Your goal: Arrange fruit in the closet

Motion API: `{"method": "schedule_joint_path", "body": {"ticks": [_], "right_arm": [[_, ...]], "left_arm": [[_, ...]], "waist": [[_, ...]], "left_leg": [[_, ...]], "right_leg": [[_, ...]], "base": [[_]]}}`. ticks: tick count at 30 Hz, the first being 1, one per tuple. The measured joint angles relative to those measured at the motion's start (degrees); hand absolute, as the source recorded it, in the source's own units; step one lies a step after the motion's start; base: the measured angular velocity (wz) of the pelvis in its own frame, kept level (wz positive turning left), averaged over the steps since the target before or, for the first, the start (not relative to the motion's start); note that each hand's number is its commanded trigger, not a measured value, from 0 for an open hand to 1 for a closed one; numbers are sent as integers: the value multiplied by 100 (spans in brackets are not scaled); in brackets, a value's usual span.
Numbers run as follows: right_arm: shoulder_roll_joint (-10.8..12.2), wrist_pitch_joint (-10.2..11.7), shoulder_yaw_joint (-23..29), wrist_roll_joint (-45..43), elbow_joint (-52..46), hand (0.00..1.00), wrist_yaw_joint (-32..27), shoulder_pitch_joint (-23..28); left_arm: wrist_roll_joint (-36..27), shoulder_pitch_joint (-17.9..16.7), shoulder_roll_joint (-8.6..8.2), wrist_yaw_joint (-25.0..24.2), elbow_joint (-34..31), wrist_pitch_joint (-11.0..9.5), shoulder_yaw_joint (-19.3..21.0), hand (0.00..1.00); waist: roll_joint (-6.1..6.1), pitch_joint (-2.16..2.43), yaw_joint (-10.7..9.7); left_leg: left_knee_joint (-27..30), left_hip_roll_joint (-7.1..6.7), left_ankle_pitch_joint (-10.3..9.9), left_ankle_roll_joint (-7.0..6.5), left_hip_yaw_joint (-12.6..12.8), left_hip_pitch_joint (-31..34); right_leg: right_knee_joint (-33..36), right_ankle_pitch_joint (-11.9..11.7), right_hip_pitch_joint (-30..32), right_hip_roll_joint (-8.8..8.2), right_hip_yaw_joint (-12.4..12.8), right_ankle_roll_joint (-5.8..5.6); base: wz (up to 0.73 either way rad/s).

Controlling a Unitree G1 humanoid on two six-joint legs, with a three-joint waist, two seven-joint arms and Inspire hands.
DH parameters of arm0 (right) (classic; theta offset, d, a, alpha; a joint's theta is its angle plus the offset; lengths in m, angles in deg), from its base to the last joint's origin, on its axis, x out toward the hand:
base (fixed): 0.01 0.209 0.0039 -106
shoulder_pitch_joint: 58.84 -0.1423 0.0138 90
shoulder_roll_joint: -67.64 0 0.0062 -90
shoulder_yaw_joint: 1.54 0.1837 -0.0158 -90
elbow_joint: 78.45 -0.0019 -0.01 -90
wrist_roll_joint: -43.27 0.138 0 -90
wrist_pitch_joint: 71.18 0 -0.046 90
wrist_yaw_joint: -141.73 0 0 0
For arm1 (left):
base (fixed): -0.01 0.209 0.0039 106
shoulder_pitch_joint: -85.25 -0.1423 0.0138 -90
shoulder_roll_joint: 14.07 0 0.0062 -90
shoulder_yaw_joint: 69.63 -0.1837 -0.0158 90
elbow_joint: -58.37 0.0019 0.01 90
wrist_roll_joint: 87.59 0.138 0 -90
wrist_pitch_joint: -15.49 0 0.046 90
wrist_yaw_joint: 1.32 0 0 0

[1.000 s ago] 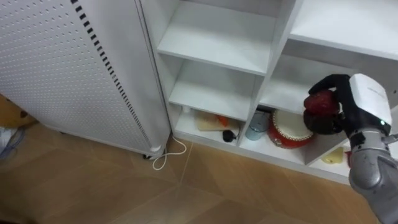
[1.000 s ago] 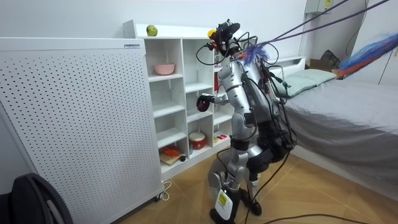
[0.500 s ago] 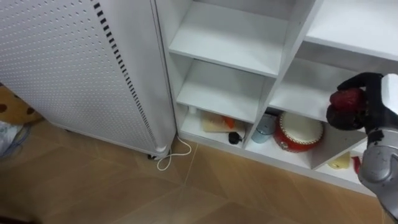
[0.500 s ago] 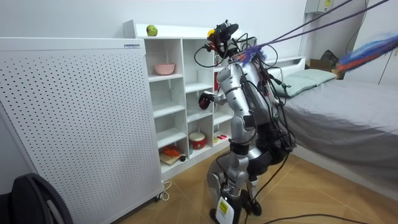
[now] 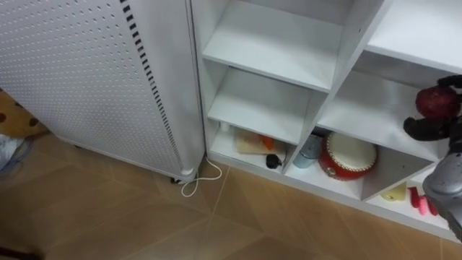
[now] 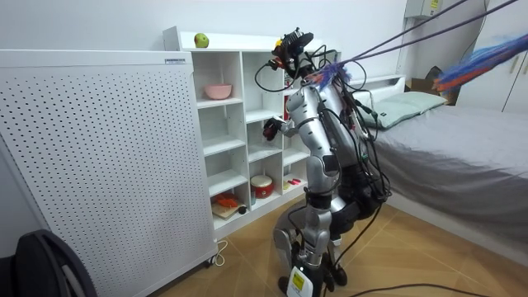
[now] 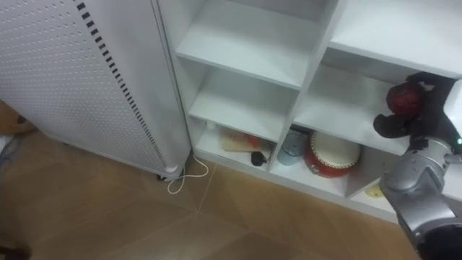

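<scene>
Right hand (image 7: 413,124) curled around dark red fruit (image 7: 402,97), held up before middle shelf (image 7: 339,108) of white closet (image 7: 317,45), not yet set down. Fruit likely firm, smooth, light, prone to rolling. Best gripped round widest part and released only once resting on shelf.

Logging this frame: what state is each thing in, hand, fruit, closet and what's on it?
right hand, shut on the red fruit, raised before the closet.
red fruit, held, not yet on a shelf.
closet, open-fronted.
green apple, resting on the closet's top.
pink bowl, upright on a shelf.
round red tin, in a bottom compartment.
</scene>
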State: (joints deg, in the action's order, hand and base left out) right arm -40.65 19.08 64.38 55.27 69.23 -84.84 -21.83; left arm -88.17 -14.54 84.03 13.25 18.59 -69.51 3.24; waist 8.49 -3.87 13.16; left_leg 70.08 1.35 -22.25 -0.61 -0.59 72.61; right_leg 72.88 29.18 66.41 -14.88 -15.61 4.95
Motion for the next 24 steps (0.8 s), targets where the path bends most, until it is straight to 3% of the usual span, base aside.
{"method": "schedule_joint_path", "body": {"ticks": [24], "right_arm": [[-9,-56,4,803,-97,0,-273,-46]], "left_arm": [[-105,-114,6,280,-47,29,13,0]], "waist": [[-8,3,61]], "left_leg": [[44,-5,-45,-53,27,-9]], "right_leg": [[-24,1,-40,-17,-16,-41]], "base": [[0]]}}
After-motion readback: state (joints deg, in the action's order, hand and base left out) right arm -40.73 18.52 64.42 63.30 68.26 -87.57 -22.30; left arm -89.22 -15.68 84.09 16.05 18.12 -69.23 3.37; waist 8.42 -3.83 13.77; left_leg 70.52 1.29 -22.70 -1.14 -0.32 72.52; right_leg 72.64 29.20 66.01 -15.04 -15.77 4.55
